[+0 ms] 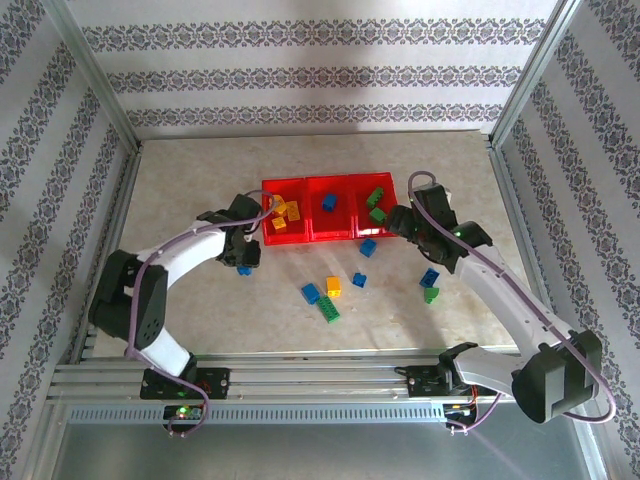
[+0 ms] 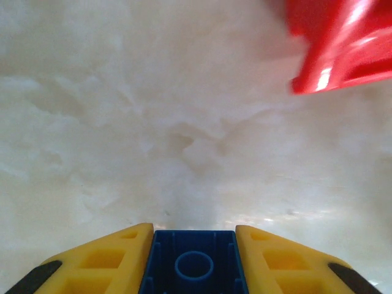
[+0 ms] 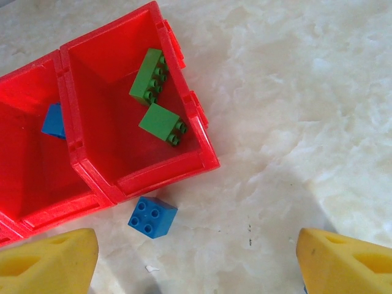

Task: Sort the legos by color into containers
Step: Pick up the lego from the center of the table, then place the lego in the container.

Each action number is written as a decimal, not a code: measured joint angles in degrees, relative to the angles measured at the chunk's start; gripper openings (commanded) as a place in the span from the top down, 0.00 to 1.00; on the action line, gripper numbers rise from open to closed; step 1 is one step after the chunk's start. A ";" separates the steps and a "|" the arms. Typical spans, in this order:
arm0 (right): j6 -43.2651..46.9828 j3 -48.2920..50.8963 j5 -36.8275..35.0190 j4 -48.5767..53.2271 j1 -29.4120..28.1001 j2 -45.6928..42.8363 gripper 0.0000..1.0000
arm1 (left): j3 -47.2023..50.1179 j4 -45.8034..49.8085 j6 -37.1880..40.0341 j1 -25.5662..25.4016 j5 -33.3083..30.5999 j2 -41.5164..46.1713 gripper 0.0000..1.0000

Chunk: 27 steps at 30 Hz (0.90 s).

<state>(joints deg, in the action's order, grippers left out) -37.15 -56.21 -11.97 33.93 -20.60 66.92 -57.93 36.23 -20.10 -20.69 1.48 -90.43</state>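
Clenched near its fingertips on a small blue studded plastic brick [image 2: 194, 269], the left gripper [image 2: 194, 245] may drop it; the right gripper [image 3: 196, 251] hangs released.

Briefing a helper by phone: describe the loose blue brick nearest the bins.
Find the red bins mid-table. Just outside the near wall of the bin holding green bricks lies a square blue brick, four studs up. No other loose brick sits so close.

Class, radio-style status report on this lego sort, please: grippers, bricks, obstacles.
Left gripper shut on blue brick, near bins. Right gripper open, empty. Loose brick beside bins, under it; others unsorted on table.
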 measured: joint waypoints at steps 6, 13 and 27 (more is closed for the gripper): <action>0.13 2.45 1.03 0.13 1.88 -1.44 0.06 | -1.75 -3.98 -5.40 -3.50 1.53 4.39 0.82; -0.04 4.42 1.38 0.15 2.49 -2.14 0.02 | -12.59 -10.99 -8.79 -11.28 0.02 -2.36 0.82; -0.61 8.28 2.64 -0.15 2.49 -2.19 0.07 | -41.51 -10.93 -4.15 -17.84 -9.44 -28.39 0.74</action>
<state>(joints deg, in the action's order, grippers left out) -37.76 -47.92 -9.32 33.78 -18.11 64.73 -99.44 25.30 -24.25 -38.52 -7.97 -118.83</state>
